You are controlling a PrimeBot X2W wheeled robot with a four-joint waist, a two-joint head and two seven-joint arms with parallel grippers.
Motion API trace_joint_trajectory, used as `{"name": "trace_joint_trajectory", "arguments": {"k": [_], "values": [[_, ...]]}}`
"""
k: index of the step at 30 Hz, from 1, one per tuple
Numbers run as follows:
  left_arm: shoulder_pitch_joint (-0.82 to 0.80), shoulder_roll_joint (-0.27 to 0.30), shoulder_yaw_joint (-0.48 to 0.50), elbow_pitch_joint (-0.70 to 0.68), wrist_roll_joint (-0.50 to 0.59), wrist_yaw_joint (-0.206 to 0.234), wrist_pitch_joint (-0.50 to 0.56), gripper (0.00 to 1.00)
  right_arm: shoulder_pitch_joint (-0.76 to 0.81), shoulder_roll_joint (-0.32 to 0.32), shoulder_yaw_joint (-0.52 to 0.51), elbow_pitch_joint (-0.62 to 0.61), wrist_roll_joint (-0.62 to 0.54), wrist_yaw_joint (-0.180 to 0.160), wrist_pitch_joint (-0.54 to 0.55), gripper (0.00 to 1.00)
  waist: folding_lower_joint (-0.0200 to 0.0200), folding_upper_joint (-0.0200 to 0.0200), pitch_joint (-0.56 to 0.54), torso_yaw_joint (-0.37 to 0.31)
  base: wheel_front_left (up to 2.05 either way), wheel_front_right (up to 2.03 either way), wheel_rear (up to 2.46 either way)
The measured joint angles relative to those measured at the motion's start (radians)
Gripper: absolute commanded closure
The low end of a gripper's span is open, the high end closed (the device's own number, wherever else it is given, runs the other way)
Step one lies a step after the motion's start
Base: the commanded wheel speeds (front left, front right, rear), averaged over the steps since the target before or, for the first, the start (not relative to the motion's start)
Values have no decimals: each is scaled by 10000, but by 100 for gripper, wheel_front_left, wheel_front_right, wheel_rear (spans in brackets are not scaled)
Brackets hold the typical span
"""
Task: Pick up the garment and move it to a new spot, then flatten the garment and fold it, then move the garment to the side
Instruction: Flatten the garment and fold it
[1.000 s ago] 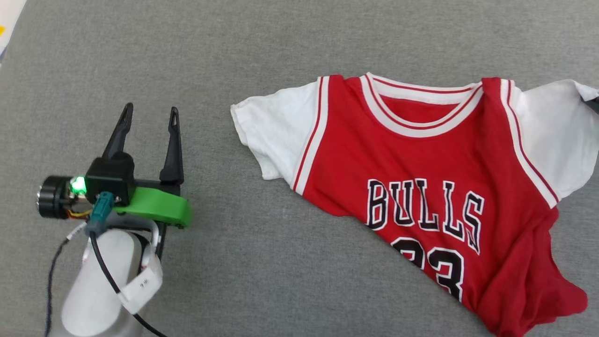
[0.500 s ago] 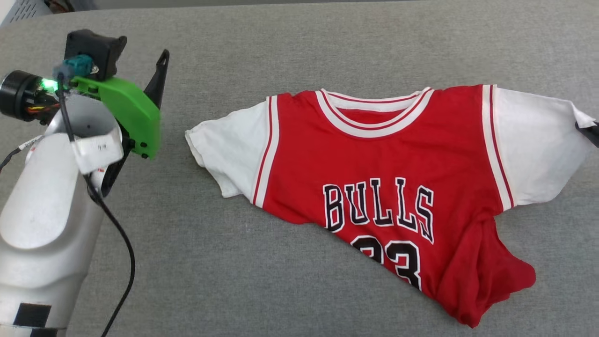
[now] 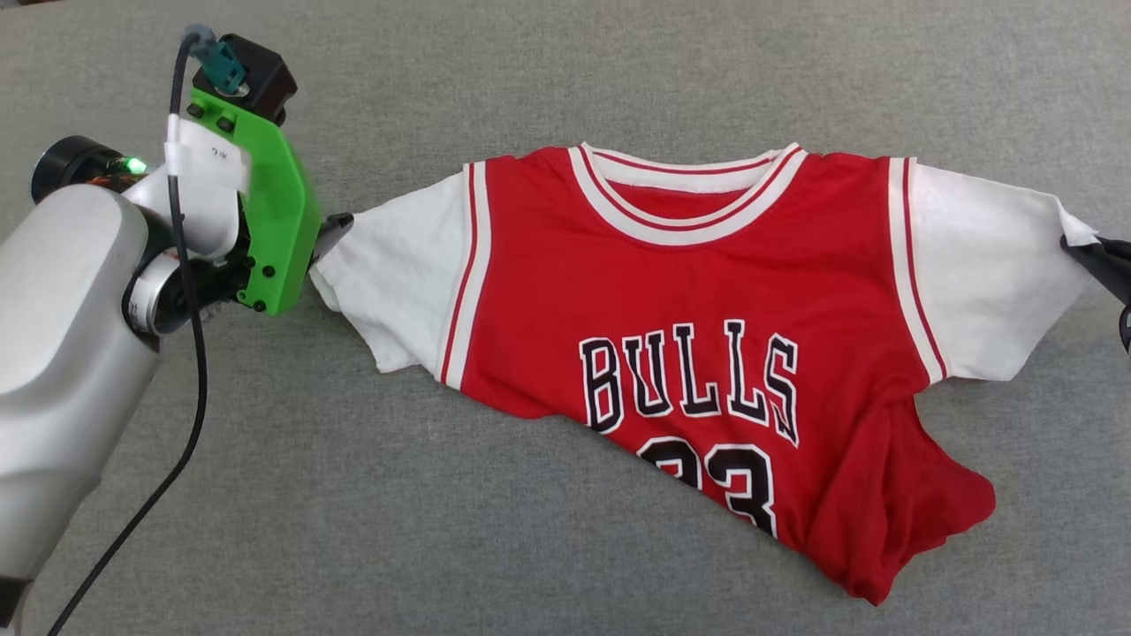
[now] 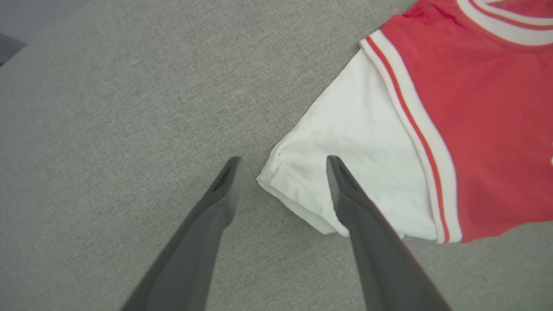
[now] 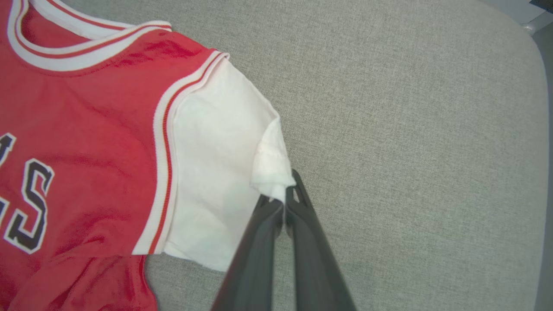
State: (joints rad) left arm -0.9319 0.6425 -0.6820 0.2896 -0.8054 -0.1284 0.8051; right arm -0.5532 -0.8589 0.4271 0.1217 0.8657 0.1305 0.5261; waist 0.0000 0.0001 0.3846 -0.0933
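The garment, a red T-shirt with white sleeves and black "BULLS 23" lettering, lies chest-up on the grey cloth surface. Its lower part is folded under along a diagonal and bunched at the lower right. My left gripper is at the tip of the shirt's left white sleeve. In the left wrist view it is open, with the sleeve's corner lying between its fingers. My right gripper is shut on the edge of the other white sleeve, at the head view's right edge.
The grey fabric surface stretches all around the shirt, with bare room in front and to the left. Its rounded edge shows at the far right of the right wrist view. My left forearm and its black cable cross the head view's left side.
The head camera has shifted. My left gripper has swung from the bare cloth over to the left sleeve's tip, still open. The right gripper keeps its hold on the other sleeve.
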Motion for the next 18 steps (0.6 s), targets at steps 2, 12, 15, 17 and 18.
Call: {"name": "trace_joint_trajectory", "arguments": {"k": [2,12,15,17,18], "values": [[-221,-6,-174,240,-355,2,384,0,-16,48,-4,-13,-2,0,61,100,0,0,152,-40,0,0,0],[-961,-17,-1168,1639,-784,2,1312,0,-436,389,192,15,-92,0,230,100,0,0,864,-313,0,0,0],[-1240,222,-1753,1622,-1074,6,1494,61,-535,431,305,111,-94,0,228,100,0,0,1017,-418,0,0,0],[-1281,255,-1862,1622,-1239,6,1475,100,-568,437,343,171,-92,0,226,100,0,0,1006,-411,0,0,0],[-1284,255,-1944,1628,-1308,4,1398,100,-602,439,364,198,-92,0,222,100,0,0,990,-402,0,0,0]]}}
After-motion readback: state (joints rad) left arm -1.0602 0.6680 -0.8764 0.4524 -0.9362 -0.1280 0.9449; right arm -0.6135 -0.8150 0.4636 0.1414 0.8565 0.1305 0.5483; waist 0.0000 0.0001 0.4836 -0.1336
